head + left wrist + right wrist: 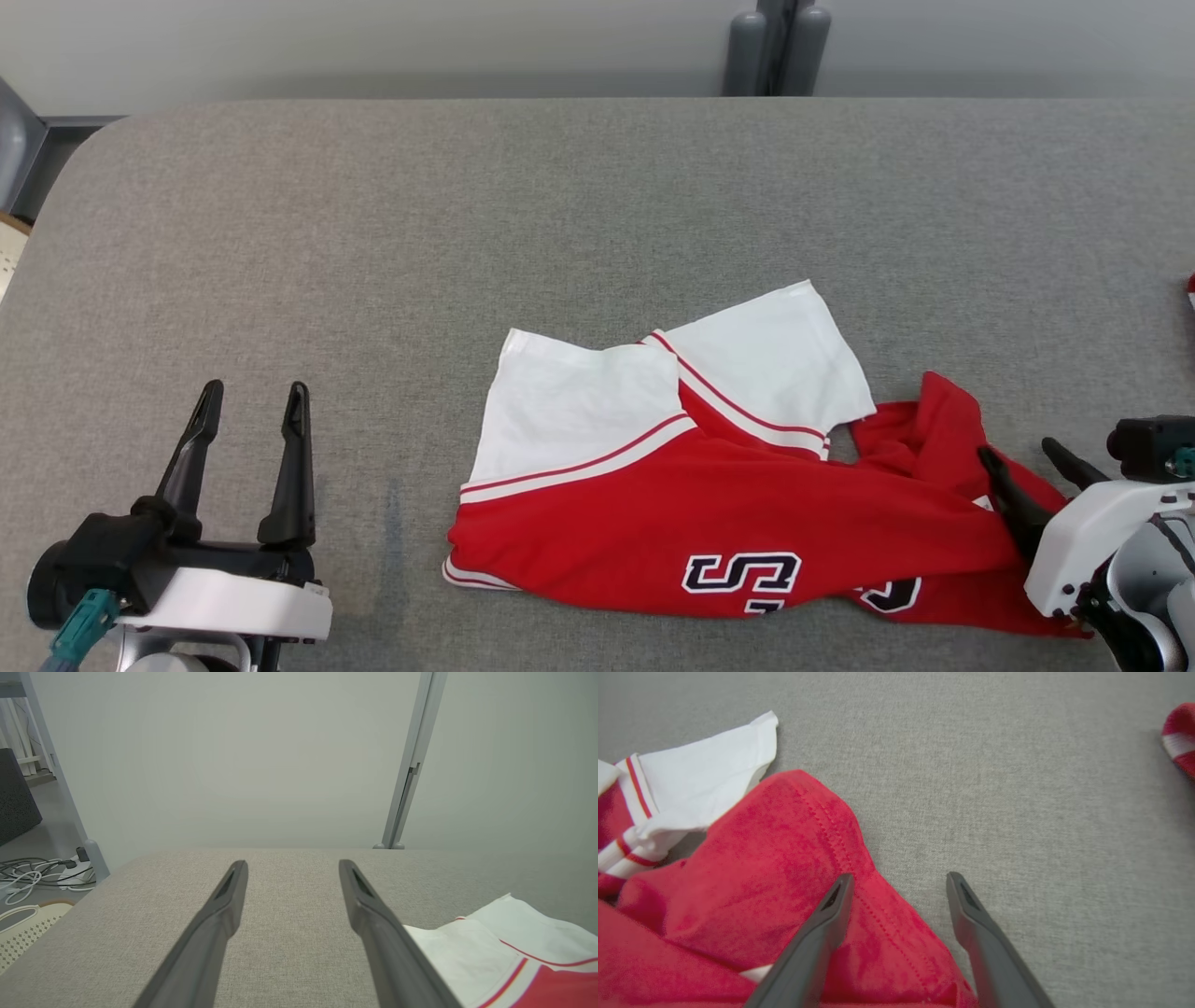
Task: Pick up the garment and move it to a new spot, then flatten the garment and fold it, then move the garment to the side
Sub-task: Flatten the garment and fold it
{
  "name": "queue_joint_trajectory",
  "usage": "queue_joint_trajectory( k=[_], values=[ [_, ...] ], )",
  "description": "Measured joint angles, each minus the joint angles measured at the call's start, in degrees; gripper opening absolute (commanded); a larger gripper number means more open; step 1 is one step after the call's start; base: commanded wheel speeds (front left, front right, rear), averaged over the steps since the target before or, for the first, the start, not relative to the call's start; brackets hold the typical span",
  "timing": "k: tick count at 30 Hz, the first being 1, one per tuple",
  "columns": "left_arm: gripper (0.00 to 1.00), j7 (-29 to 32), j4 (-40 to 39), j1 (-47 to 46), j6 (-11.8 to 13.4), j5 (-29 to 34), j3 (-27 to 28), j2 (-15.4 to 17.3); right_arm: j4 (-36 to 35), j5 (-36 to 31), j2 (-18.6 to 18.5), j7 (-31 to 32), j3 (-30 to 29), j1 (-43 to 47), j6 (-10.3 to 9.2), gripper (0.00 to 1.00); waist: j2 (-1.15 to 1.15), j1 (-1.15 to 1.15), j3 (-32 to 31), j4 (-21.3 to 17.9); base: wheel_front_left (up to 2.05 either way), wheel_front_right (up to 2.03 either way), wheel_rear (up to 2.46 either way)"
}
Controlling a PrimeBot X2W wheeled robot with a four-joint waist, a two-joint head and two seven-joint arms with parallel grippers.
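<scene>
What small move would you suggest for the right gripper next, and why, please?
Probably lower the right gripper and close on the red edge of the garment: its jaws stand open astride that hem, one finger over cloth, the other over the table, and nothing is held.

The crumpled red-and-white jersey shirt [709, 504] bore navy block lettering [742, 574] at its six-o'clock edge. Only an S-like letter could be read.

Left tool [256, 385] spread; right tool [1018, 448] spread

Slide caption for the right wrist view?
Open right gripper astride a stitched edge of the red jersey on the gray table.
</scene>
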Motion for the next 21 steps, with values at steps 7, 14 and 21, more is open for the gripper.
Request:
queue_joint_trajectory(
  k=[7, 14, 21],
  values=[
    [1.00, -0.43, 1.70, -2.16, -0.60, 0.32, -0.85, -1.13, 3.11, 8.35, -5.70, 8.69, 8.02, -3.57, -0.02, 0.13, 0.00, 0.00, 1.69, 2.09, 0.00, 0.00, 0.00],
    [1.00, -0.91, 2.63, -2.60, -0.97, 0.32, -0.62, -1.74, -0.90, 14.15, -8.25, 6.08, 8.32, -3.89, 0.00, 0.00, 0.00, 0.00, 1.92, 2.33, 0.00, 0.00, 0.00],
    [1.00, -1.01, 2.89, -2.65, -0.98, 0.97, -0.11, -2.18, -5.34, 16.88, -9.26, -0.08, 4.22, -5.22, 0.00, 0.00, 0.00, 0.00, 1.32, 1.50, 0.00, 0.00, 0.00]
  ],
)
